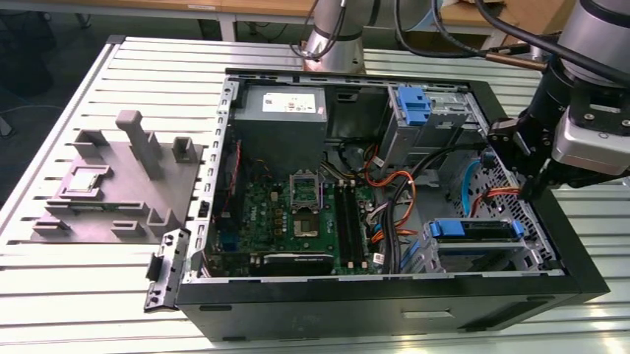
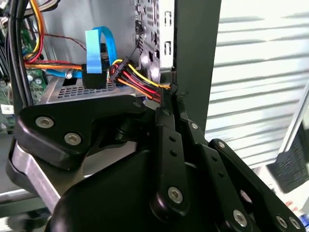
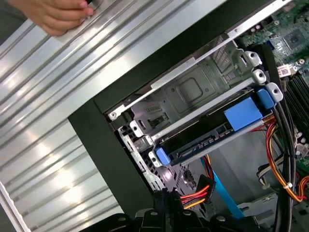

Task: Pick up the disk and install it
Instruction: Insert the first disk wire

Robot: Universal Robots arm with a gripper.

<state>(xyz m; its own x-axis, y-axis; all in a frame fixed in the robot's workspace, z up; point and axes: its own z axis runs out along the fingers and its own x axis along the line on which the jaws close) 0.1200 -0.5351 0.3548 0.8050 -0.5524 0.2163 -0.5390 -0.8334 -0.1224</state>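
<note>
The disk (image 1: 474, 234), a black drive with blue carrier tabs, lies in the lower drive bay at the front corner of the open computer case (image 1: 394, 295), on the exterior view's right. In the first wrist view the disk (image 3: 207, 137) sits in the metal bay with its blue tabs showing. My gripper (image 1: 532, 193) hangs over the case's side wall, just past the bay and apart from the disk. Its black fingers (image 2: 166, 125) are shut. The tips (image 3: 165, 193) rest against a red, yellow and black wire bundle (image 2: 140, 79); I cannot tell whether they clamp it.
A grey plastic stand (image 1: 118, 184) with upright posts stands on the slatted table (image 1: 79, 295). Another blue bracket (image 1: 414, 103) sits in the upper bay. Orange and black cables (image 1: 394, 199) cross beside the motherboard (image 1: 295, 214). A person's hand (image 3: 53, 14) rests on the table outside the case.
</note>
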